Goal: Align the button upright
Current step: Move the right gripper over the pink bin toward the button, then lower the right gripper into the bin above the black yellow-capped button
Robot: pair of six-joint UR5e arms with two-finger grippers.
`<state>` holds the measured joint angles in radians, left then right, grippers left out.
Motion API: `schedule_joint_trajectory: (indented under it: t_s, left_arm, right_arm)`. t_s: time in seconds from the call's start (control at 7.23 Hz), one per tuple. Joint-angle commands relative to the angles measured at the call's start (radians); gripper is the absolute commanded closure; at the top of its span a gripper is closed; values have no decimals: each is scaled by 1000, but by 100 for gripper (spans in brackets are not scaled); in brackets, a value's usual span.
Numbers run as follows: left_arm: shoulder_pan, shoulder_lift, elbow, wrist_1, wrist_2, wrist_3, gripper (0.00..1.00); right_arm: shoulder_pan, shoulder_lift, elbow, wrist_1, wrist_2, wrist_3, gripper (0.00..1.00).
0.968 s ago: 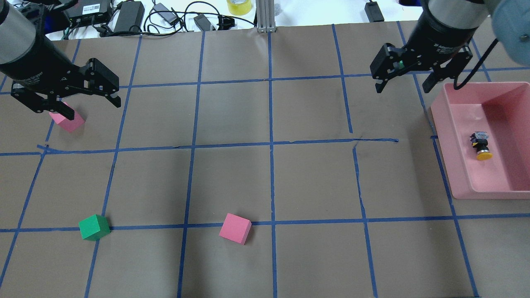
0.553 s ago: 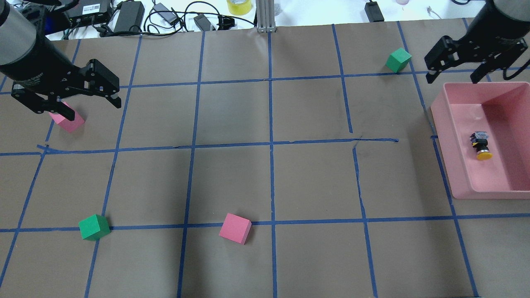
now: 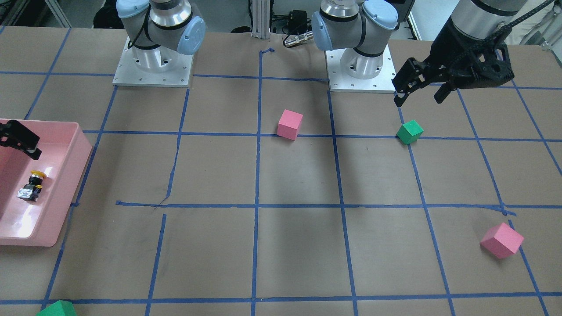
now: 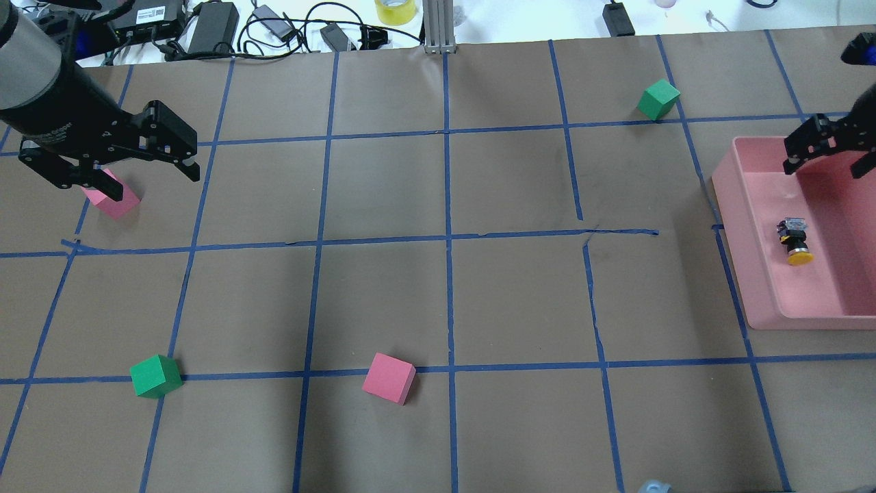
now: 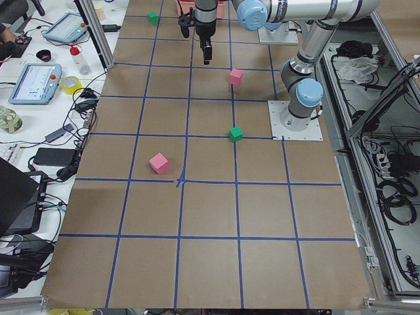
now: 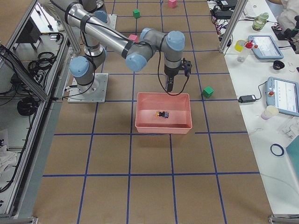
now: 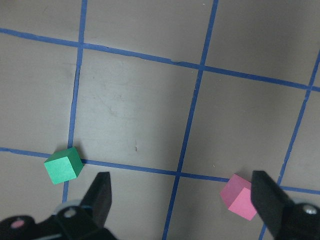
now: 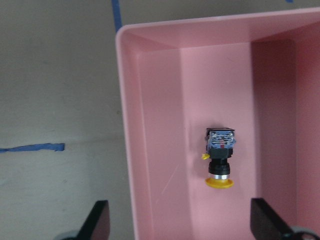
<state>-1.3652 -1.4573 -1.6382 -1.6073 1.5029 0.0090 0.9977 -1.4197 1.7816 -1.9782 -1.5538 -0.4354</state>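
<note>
Right wrist-mounted: button (image 8: 220,159) on its side in bin (image 8: 126,125) | right tool (image 8: 180,201) released | overhead: left tool (image 4: 152,178) released

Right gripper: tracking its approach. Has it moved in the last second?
Yes. The right gripper went rightward, from left of the pink bin to over its far rim.

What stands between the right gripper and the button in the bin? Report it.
Nothing visible does. The button lies on its side, alone on the floor of the pink bin, clear of its walls. The right gripper hangs open above the bin's far end, and the bin is open on top.
</note>
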Motion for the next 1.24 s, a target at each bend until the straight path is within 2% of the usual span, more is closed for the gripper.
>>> schedule_joint_trajectory:
  t_s: [0.0, 1.11]
  left_arm:
    - [-2, 0, 6, 3, -9, 0, 0]
    - [-6, 0, -5, 0, 3, 0, 0]
  right_arm:
    - [-51, 7, 157, -238, -8, -16, 0]
    - [-54, 41, 170, -249, -9, -19, 0]
